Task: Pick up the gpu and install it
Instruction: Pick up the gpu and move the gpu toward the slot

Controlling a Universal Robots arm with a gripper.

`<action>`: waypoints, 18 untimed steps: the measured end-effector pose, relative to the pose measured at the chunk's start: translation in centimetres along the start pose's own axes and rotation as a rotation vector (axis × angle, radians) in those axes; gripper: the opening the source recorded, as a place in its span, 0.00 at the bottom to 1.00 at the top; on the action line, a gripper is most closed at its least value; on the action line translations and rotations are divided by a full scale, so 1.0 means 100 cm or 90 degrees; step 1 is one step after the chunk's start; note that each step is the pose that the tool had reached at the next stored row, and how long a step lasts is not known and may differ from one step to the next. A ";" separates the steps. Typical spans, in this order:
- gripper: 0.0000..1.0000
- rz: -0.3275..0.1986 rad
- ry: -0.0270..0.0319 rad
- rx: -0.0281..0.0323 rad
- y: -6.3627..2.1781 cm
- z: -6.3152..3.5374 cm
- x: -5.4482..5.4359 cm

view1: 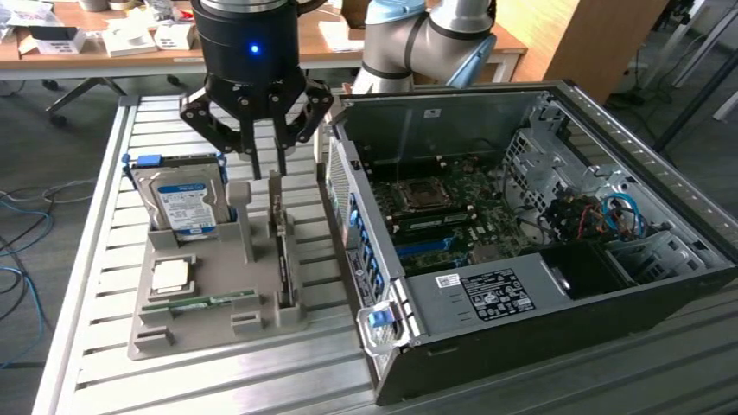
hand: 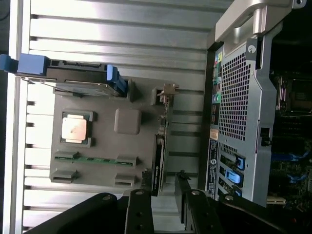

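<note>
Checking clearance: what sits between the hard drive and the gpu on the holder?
A gray upright post of the holder stands between hard drive and gpu, seen in the exterior view.

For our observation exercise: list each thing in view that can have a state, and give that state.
gripper: open, above the gpu
gpu: on edge in the tray slot
hard drive: upright in the tray
processor: flat in the tray
memory stick: on edge in the tray
computer case: side open
</note>
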State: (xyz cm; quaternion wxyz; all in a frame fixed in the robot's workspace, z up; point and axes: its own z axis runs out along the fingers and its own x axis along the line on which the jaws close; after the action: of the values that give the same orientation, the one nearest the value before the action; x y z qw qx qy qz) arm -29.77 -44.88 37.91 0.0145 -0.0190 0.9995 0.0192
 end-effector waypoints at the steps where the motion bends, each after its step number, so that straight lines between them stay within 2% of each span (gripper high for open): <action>1: 0.29 0.000 0.0000 0.0000 0.0000 0.0000 0.000; 2: 0.36 0.000 0.0000 0.0000 0.0000 0.0000 0.000; 7: 0.36 0.018 -0.0007 0.0005 0.0000 0.0009 0.000; 11: 0.36 0.019 -0.0008 0.0005 -0.0007 0.0021 0.000; 18: 0.36 0.020 -0.0002 0.0006 -0.0107 0.0075 0.001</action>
State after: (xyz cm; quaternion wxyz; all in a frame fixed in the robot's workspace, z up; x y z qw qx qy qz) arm -29.77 -45.92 37.12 0.0143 -0.0034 0.9997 0.0190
